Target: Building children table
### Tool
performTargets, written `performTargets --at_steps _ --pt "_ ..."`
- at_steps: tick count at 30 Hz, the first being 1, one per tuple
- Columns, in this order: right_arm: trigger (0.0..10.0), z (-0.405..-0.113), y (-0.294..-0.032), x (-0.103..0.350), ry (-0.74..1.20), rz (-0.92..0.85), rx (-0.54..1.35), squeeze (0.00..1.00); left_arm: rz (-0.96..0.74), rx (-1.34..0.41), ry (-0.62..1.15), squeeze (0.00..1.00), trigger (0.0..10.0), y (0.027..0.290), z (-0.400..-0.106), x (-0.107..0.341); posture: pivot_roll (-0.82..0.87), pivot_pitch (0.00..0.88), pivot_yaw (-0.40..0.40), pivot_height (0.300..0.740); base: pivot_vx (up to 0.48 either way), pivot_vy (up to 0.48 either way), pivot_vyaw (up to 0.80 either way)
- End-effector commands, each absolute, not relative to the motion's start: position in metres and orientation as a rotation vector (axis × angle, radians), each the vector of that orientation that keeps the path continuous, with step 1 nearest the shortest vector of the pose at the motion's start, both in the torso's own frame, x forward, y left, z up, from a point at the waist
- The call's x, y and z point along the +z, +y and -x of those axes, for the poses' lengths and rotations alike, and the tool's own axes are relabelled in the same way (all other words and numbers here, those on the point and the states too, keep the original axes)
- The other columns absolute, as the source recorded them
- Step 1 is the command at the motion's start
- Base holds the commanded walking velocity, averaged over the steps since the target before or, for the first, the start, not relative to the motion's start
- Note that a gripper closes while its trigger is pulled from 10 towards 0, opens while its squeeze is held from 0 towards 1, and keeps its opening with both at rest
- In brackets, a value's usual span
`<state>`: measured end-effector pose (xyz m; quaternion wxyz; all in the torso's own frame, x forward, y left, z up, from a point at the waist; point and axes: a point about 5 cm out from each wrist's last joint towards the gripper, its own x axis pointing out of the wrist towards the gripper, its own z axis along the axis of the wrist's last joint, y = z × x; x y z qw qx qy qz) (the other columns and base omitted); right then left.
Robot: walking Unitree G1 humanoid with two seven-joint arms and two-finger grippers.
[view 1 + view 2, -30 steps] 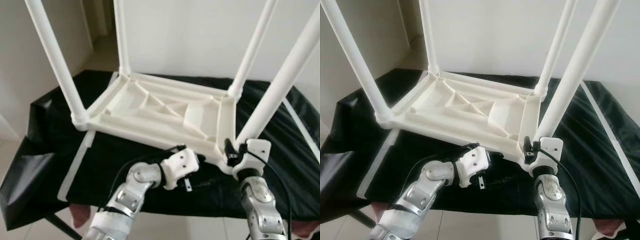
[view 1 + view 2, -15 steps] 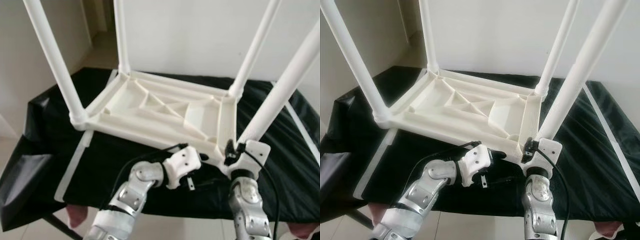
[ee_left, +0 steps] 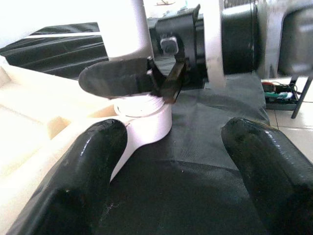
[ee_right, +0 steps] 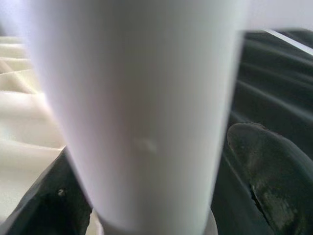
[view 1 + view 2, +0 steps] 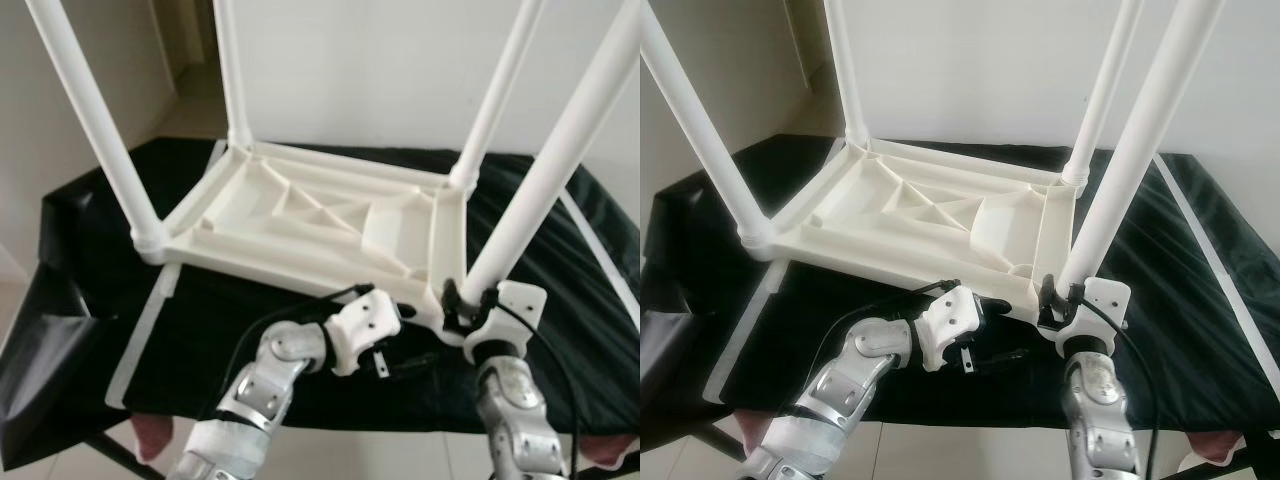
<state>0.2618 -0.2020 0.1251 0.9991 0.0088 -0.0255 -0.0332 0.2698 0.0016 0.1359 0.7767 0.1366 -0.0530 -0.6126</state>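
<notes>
Since the earlier frame the head camera has shifted a little, so the whole scene sits differently; the right tool [image 5: 1068, 300] has stayed at the base of the near right leg [image 5: 1120, 170] and the left tool [image 5: 400, 335] has stayed just beside it, with no clear displacement of the parts themselves.

Position of the work: the white children table [image 5: 310, 220] lies upside down on the black-covered surface [image 5: 90, 250]; four legs stand up from its corners; the corner socket [image 3: 144, 120] of the near right leg lies directly ahead of the left tool and directly under the right tool.

Tool state: the right tool is open around the near right leg just above its socket, its fingers [image 4: 264, 166] on either side of the tube in the right wrist view; the left tool is released, its fingers [image 3: 93, 161] spread and holding nothing, pointed at the socket from the frame side.

Step in hand, by judgement: seating or securing this leg in its socket.

Risks from here:
- side load from the right tool may tilt the leg in the socket; cause: pushing off the leg's axis;
- the unheld table may slide on the loose black cover; cause: no counter-hold from the released left tool;
- the left fingers may be pinched between the socket and the right tool; cause: the close spacing of the two tools.
</notes>
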Motion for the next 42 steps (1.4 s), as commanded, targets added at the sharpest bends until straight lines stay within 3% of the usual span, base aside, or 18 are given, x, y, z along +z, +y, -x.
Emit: performTargets --at_steps 1,25,26,27,28,29,30,31,32,42 --pt "10.0 -0.263 -0.202 0.126 -0.054 -0.002 0.019 0.00 -0.285 -1.228 -0.121 0.00 10.0 0.004 -0.274 0.137 -0.05 0.000 -0.006 0.740 0.000 0.000 0.00" --pt "10.0 -0.265 -0.222 0.130 0.029 0.190 0.446 0.00 -0.295 -1.276 -0.121 0.00 10.0 0.004 -0.268 0.134 -0.06 0.000 0.007 0.740 0.000 0.000 0.00" --pt "6.0 -0.266 -0.222 0.129 0.035 0.187 0.458 0.00 -0.295 -1.276 -0.121 0.00 10.0 0.004 -0.268 0.134 -0.06 0.000 0.007 0.740 0.000 0.000 0.00" --pt "6.0 -0.266 -0.222 0.129 0.035 0.187 0.458 0.00 -0.295 -1.276 -0.121 0.00 10.0 0.004 -0.268 0.134 -0.06 0.000 0.007 0.740 0.000 0.000 0.00" --pt "4.0 -0.267 -0.223 0.128 0.041 0.188 0.471 0.00 -0.295 -1.277 -0.121 0.00 10.0 0.004 -0.268 0.135 -0.07 0.000 0.013 0.740 0.000 0.000 0.00" --pt "4.0 -0.267 -0.223 0.128 0.041 0.188 0.471 0.00 -0.295 -1.277 -0.121 0.00 10.0 0.004 -0.268 0.135 -0.07 0.000 0.013 0.740 0.000 0.000 0.00" --pt "0.9 -0.269 -0.223 0.127 0.046 0.197 0.478 0.00 -0.296 -1.277 -0.122 0.00 10.0 0.004 -0.269 0.135 -0.07 0.000 0.013 0.740 0.000 0.000 0.00" --pt "0.9 -0.269 -0.223 0.127 0.046 0.197 0.478 0.00 -0.296 -1.277 -0.122 0.00 10.0 0.004 -0.269 0.135 -0.07 0.000 0.013 0.740 0.000 0.000 0.00" --pt "0.0 -0.270 -0.223 0.127 0.046 0.206 0.486 0.00 -0.298 -1.277 -0.122 0.00 10.0 0.004 -0.269 0.135 -0.07 0.000 0.013 0.740 0.000 0.000 0.00" --pt "0.0 -0.269 -0.221 0.126 0.049 0.193 0.506 0.00 -0.296 -1.275 -0.118 0.00 10.0 0.004 -0.268 0.134 -0.06 0.000 0.008 0.740 0.000 0.000 0.00"
